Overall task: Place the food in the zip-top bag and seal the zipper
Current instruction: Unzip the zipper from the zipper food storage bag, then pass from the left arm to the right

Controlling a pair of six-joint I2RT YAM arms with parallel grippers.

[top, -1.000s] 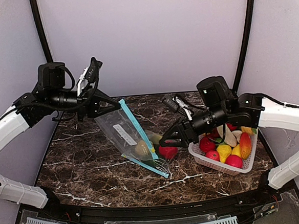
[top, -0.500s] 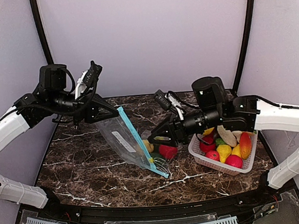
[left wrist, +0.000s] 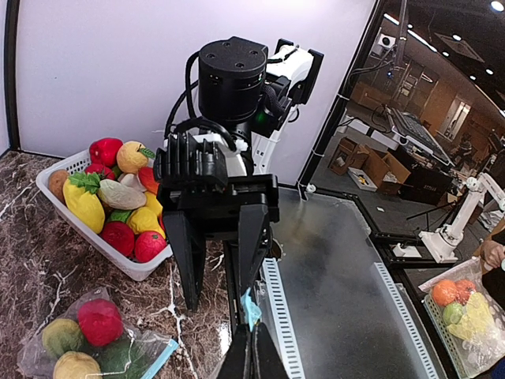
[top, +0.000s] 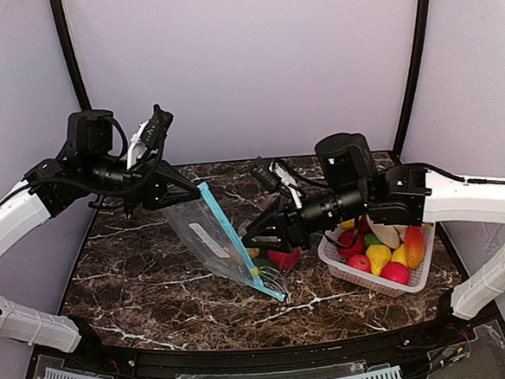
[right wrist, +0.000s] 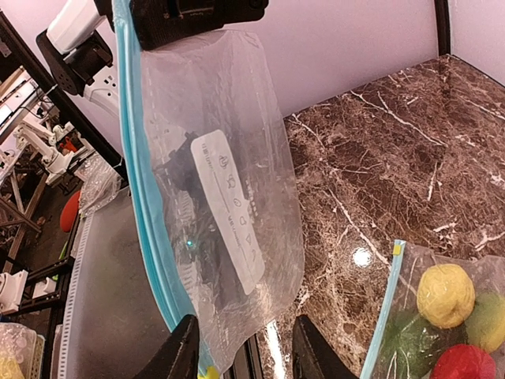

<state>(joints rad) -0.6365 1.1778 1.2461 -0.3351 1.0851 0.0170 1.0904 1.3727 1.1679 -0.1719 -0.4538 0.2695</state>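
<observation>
No word, brand or number can be read anywhere; the only print is a white oblong label [right wrist: 231, 217] on the clear plastic zip-top bag with a blue zipper strip [right wrist: 237, 103]; it bears a column of small grey symbols and fine lines, too small to make out; in the top view it shows as a pale patch.

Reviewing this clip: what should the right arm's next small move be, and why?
Probably ease the right gripper forward and close it on the blue zipper strip. Its fingers are open right at the edge of the zip-top bag, the left gripper holds the bag's top corner up, and the bag is still empty, so opening it to fill it looks next.
</observation>
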